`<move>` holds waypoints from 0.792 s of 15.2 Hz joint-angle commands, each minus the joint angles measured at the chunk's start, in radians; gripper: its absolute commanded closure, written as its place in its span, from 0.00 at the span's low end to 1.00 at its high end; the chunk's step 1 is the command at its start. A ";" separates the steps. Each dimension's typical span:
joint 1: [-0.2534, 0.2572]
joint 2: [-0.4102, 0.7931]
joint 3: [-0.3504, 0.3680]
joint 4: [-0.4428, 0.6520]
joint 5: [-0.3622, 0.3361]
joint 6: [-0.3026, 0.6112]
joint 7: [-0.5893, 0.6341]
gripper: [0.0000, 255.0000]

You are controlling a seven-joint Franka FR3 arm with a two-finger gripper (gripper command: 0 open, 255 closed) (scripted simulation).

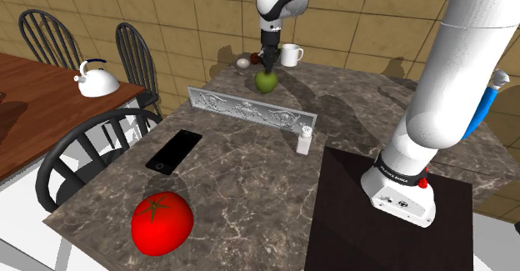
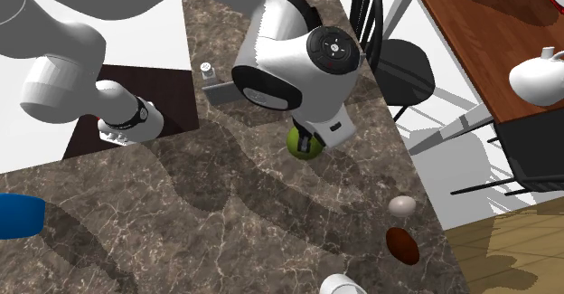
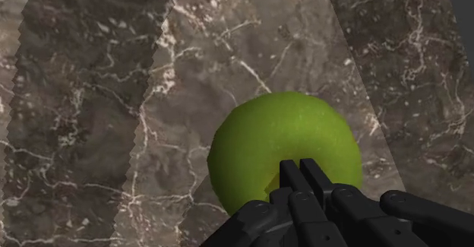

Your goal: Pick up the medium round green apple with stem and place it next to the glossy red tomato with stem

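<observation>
**A:** Apple (image 1: 266,81) grasped yet?

**B:** Not by my reading; this looks like the reach. On the marble table (image 1: 250,186), the red tomato (image 1: 162,223) sits at the near corner. The green apple is well apart at the far end, near a white mug (image 1: 292,55).

**A:** And the gripper (image 3: 301,168)?

**B:** Right over the apple, fingers pressed together, clasping nothing I can see. It should open, then lower around the fruit.

**A:** The stem?

**B:** Hidden behind the fingers.

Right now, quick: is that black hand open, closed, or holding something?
Hand: closed, fingers pressed together over the top of the green apple, not around it. Whether they pinch anything cannot be told.
</observation>
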 commanded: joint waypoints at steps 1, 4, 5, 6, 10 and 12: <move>0.001 -0.010 0.000 0.017 -0.003 -0.026 0.003 1.00; 0.001 -0.024 -0.001 0.040 -0.006 -0.064 0.006 1.00; 0.001 -0.029 -0.001 0.048 -0.007 -0.076 0.008 1.00; 0.001 -0.033 -0.001 0.056 -0.008 -0.089 0.009 1.00; 0.002 -0.048 -0.001 0.092 -0.012 -0.139 0.012 1.00; 0.002 -0.054 -0.001 0.112 -0.014 -0.165 0.014 1.00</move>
